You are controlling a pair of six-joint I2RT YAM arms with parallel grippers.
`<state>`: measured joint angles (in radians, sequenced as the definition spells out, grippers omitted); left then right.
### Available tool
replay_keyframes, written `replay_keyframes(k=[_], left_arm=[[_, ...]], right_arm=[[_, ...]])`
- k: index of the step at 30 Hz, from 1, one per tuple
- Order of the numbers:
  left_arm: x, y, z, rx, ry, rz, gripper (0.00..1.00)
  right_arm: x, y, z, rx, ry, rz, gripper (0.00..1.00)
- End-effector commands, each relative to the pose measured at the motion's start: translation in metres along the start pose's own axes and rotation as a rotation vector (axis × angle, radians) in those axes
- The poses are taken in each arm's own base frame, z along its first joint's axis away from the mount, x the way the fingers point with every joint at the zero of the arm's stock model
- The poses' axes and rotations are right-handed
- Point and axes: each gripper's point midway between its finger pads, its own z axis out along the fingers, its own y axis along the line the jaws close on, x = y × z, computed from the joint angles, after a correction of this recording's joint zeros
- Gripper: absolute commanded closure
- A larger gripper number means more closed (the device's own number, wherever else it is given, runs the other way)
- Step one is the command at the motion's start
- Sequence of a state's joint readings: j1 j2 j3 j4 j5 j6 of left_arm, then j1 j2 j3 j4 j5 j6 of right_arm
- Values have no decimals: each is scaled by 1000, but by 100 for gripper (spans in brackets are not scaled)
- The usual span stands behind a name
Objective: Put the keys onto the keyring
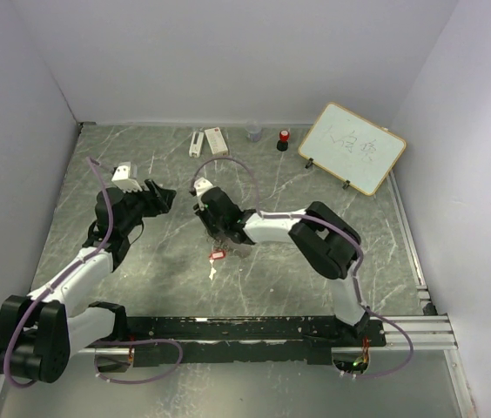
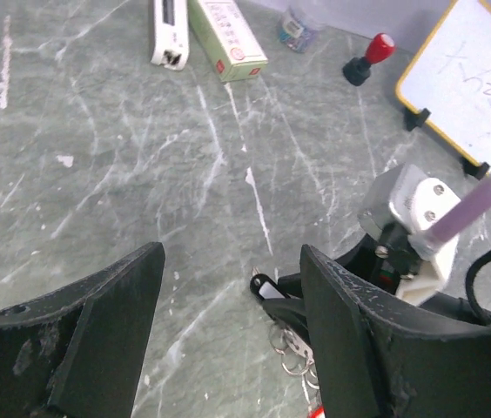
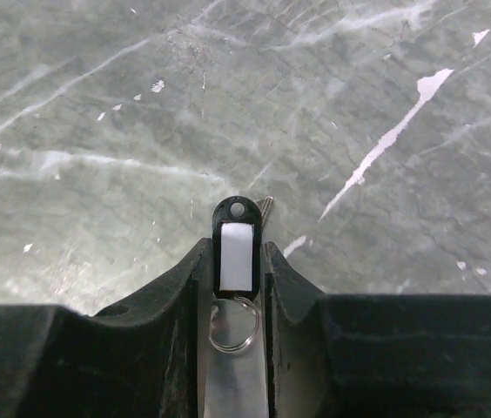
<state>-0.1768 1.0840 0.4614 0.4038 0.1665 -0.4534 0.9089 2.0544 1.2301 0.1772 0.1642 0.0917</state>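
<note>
Right claw (image 3: 236,250) clamped on black key tag (image 3: 236,228), split ring (image 3: 232,326) attached | left claw (image 2: 230,261) fingers apart, empty, to its left | red-headed key (image 1: 218,255) on worktop (image 1: 154,266), just nearer.

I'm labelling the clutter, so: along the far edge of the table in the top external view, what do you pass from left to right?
white stapler-like bar → white box with red print → small clear container → red-topped black cylinder → whiteboard on its stand
</note>
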Motion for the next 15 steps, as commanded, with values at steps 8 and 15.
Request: replay_keyframes(k=[8,15], left_arm=[[10,-39,6,278,-3,-19,27],[33,-51,12,383,92,-51,28]], right_arm=[[-65,-2,-44,-35,-262,11,80],[-70,-1,-54,-52,-309,5,80]])
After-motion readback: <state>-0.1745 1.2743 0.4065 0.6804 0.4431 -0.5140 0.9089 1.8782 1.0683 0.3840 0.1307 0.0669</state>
